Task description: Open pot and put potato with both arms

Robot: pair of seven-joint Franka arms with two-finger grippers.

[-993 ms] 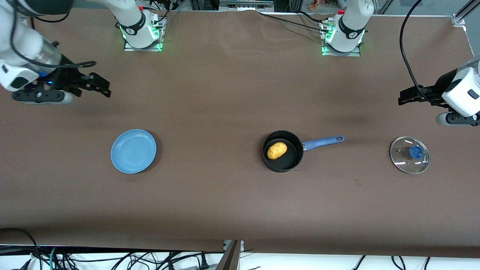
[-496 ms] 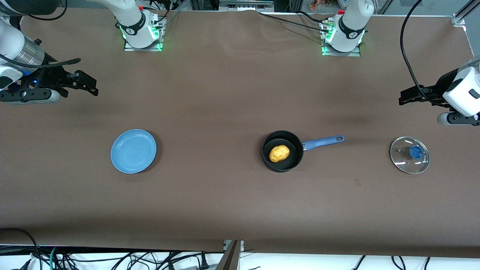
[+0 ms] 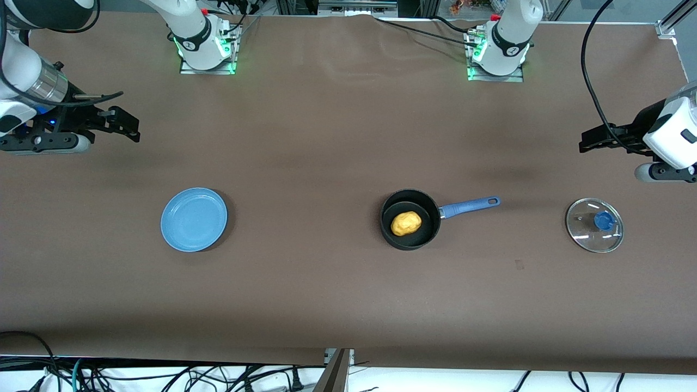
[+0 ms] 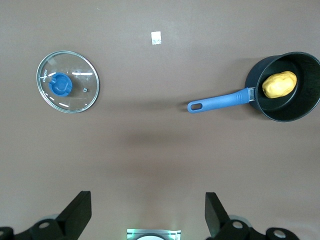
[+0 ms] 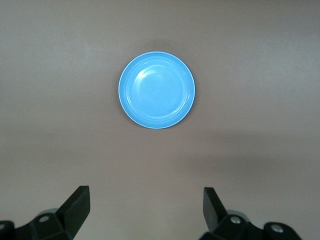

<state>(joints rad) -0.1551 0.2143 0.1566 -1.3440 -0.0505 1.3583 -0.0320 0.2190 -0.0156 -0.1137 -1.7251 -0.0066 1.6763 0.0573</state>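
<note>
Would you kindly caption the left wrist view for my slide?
Open left gripper above the table: potato in the uncovered pot, lid lying apart.

Matt brown cloth covers the table (image 3: 326,283), smooth and faintly creased. The pot (image 3: 409,235) looks dull black, its handle (image 3: 468,207) speckled blue. Inside, the potato (image 3: 405,223) is pitted, matt yellow. Near the handle, the lid (image 3: 585,239) is clear glossy glass, metal-rimmed.
</note>
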